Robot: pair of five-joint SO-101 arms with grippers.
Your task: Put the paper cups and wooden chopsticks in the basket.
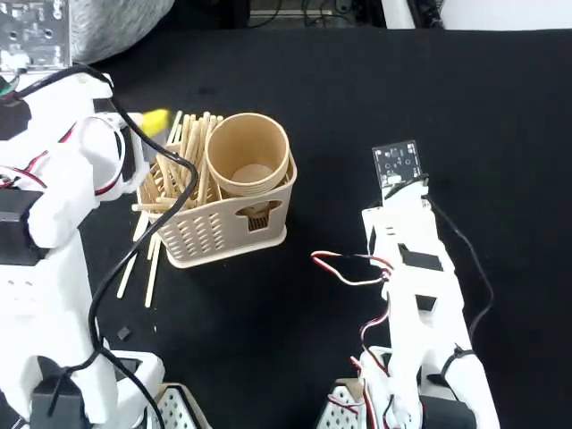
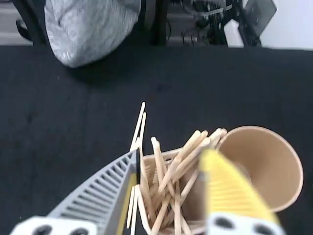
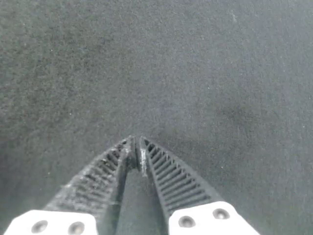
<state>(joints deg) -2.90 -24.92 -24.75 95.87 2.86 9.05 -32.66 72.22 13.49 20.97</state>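
While the paper cups (image 1: 248, 152) and most wooden chopsticks (image 1: 183, 161) sit in the basket (image 1: 210, 234), the left tool (image 2: 171, 156) hangs above it, spread apart; stray chopsticks (image 1: 143, 259) beside it (likely next) need pinching. The right tool (image 3: 135, 144) rests closed, well apart.

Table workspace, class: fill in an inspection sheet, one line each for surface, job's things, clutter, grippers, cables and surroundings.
Surface: black table, bare on the right arm's side.
Job's things: paper cups nested upright in the basket; a chopstick bundle beside them in it; loose chopsticks on the table against the basket.
Clutter: a small dark bit, too small to identify.
Grippers: left gripper open above the bundle; right gripper shut over bare table.
Cables: black cable loops over the bundle; red-and-white wires on the right arm.
Surroundings: grey fabric bundle behind the table.
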